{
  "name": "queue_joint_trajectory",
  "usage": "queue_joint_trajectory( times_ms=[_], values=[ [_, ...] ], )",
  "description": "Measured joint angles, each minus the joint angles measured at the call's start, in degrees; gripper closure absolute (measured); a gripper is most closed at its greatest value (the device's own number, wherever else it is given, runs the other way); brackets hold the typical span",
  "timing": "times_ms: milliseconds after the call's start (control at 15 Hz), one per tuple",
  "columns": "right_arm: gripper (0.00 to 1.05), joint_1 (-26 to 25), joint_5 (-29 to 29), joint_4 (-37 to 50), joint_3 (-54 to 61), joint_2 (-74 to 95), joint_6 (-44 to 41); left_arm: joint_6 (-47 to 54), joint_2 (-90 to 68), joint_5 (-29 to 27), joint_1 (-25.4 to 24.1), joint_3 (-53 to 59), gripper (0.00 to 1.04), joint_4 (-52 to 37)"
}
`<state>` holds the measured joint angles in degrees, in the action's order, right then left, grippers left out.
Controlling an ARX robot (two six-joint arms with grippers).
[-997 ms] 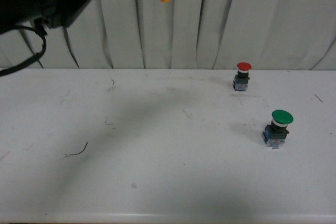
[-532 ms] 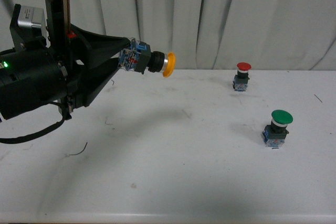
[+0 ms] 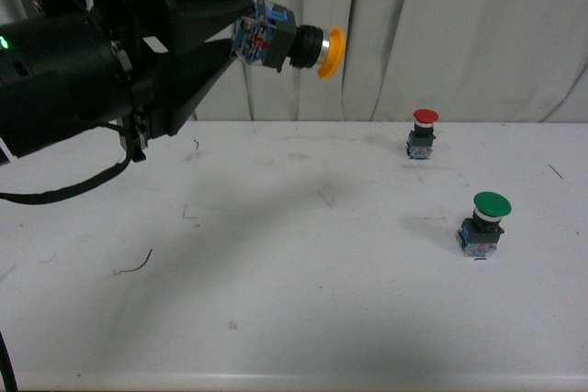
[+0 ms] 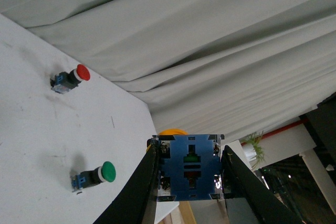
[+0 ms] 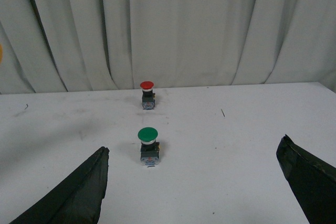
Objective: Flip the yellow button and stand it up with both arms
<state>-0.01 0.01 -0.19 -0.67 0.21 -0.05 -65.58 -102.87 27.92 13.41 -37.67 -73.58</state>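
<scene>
Your left gripper [image 3: 241, 28] pinches the yellow button [image 3: 292, 40] by its blue base, high at upper centre of the front view, cap pointing right. That probably leaves the cap end free for the right gripper [image 5: 194, 148], which is spread wide. Against half a second ago, the button sits higher and further right.

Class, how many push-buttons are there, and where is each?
3: the yellow button held aloft in the left gripper, the red button standing far back, the green button standing nearer.
</scene>
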Motion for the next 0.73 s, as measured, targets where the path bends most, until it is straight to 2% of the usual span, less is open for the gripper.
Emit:
queue_joint_trajectory(
  times_ms=[731],
  values=[
    [0.07,0.0,0.0,0.0,0.0,0.0,0.0,0.0,5.3,1.1,-0.3,0.7,0.76,-0.2]
  ],
)
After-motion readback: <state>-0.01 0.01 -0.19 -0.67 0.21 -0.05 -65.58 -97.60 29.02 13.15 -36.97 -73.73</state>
